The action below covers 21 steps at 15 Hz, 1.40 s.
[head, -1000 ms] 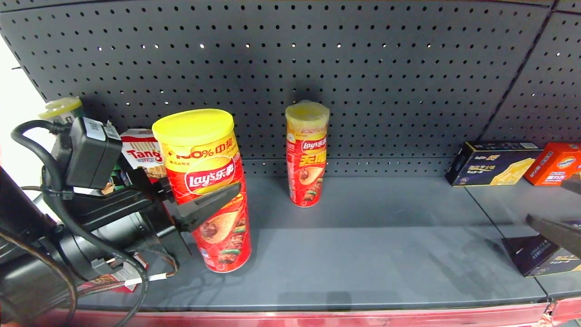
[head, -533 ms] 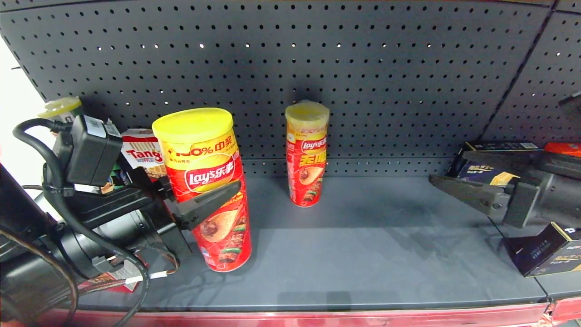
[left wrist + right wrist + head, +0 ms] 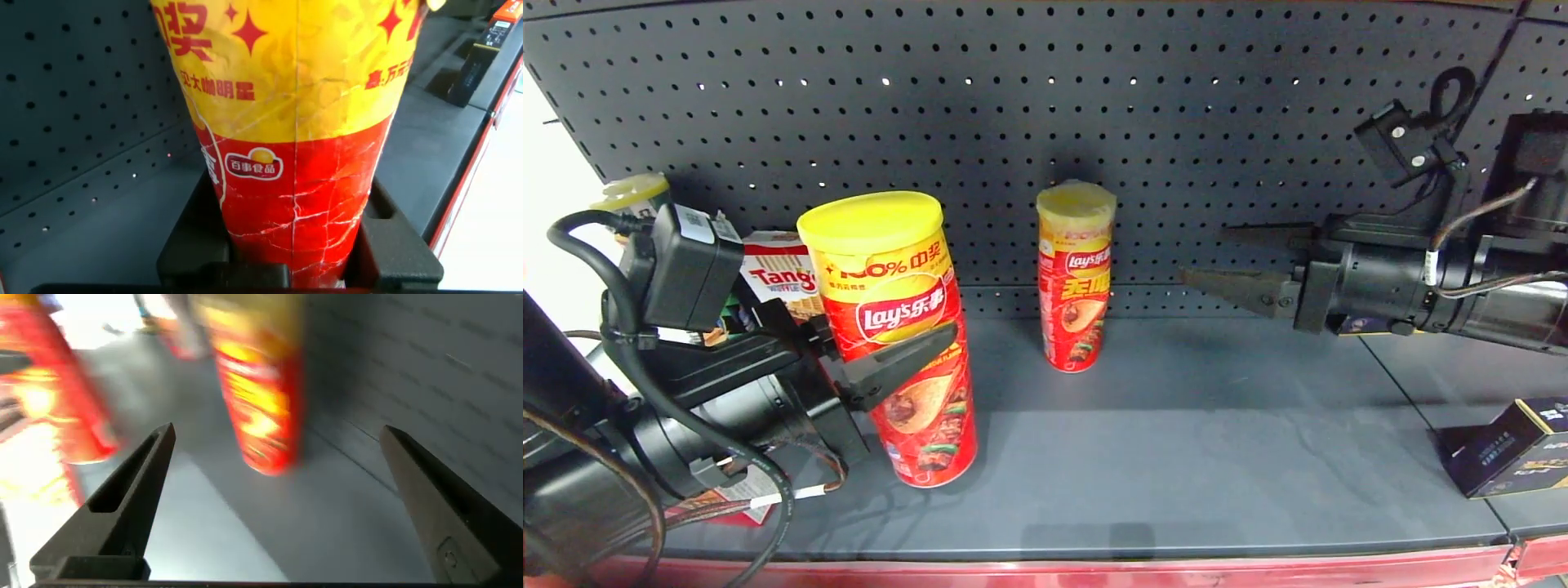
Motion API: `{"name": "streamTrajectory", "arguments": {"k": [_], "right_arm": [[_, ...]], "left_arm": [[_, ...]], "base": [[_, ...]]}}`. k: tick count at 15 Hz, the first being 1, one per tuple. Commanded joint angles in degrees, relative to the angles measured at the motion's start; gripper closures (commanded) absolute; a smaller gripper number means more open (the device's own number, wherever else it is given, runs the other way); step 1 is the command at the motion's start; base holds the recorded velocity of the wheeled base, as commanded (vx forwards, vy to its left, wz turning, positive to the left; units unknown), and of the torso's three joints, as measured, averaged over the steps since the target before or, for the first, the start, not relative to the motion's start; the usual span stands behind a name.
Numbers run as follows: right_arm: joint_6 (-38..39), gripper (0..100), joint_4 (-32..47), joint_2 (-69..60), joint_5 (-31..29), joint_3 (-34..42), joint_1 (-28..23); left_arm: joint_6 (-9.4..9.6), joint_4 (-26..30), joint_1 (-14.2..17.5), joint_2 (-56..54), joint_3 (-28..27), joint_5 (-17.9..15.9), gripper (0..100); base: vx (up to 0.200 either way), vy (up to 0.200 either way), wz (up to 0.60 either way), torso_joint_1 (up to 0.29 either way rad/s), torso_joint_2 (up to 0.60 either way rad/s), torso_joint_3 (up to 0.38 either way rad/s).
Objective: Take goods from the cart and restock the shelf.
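A red and yellow chip can [image 3: 903, 343] with a yellow lid is held just above the grey shelf [image 3: 1176, 474] at the front left, leaning slightly. My left gripper [image 3: 890, 359] is shut on the chip can [image 3: 294, 155] around its middle. A second, slimmer chip can [image 3: 1076, 278] stands upright against the pegboard at the centre. My right gripper [image 3: 1217, 261] hangs open in the air to the right of that slim can [image 3: 257, 392], fingers pointing toward it, with nothing between them.
A wafer box [image 3: 780, 278] and a yellow-lidded container [image 3: 633, 196] sit behind my left arm. Dark boxes [image 3: 1503, 449] lie on the shelf's right part. The pegboard back wall [image 3: 1045, 106] is close behind. The red shelf lip [image 3: 1094, 572] runs along the front.
My right arm has swung in from the lower right edge, moving left to hang beside the slim can. The left gripper and its can have barely moved.
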Motion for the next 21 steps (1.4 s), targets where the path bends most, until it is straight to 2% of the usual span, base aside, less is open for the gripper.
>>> {"name": "streamTrajectory", "arguments": {"k": [1, 2, 4, 8, 11, 12, 13, 21], "right_arm": [[-1.26, 0, -4.86, 5.47, 6.45, -0.4, -1.27], [-2.84, 0, -8.03, 7.76, 10.23, -0.58, -2.33], [-3.63, 0, -10.31, 10.57, 12.51, -1.72, -2.5], [-3.72, 0, -10.14, 14.52, 12.69, -6.82, -1.89], [-3.72, 0, -10.22, 17.34, 13.3, -9.28, -1.1], [-3.63, 0, -10.22, 18.39, 17.35, -10.16, -1.1], [-3.63, 0, -10.14, 19.01, 18.14, -10.86, -1.1], [-3.72, 0, -10.31, 26.48, 18.14, -16.93, -1.27]], "left_arm": [[0.01, -0.02, -0.04, 0.06, -0.07, -0.01, 100], [-0.08, -0.02, 0.05, -0.02, 0.02, -0.01, 100], [-0.08, -0.02, 0.05, -0.02, -0.07, -0.1, 100], [-0.16, -0.02, 0.05, 0.06, -0.42, -0.28, 100], [-1.57, -0.02, -0.04, 0.15, -1.47, -0.36, 100], [-1.66, -0.02, -0.04, 0.15, -1.74, -0.36, 100], [-1.66, -0.02, -0.04, 0.15, -1.74, -0.36, 100], [-1.66, -0.02, 0.05, 1.73, -3.41, -0.19, 100]], "base": [[0.0, 0.0, 0.0, 0.0, 0.0, 0.0], [0.0, 0.0, 0.0, 0.0, 0.0, 0.0], [0.0, 0.0, 0.0, 0.0, 0.0, 0.0], [0.0, 0.0, 0.0, 0.0, 0.0, 0.0], [0.0, 0.0, 0.0, 0.0, 0.0, 0.0], [0.0, 0.0, 0.0, 0.0, 0.0, 0.0], [0.0, 0.0, 0.0, 0.0, 0.0, 0.0], [0.0, 0.0, 0.0, 0.0, 0.0, 0.0]]}}
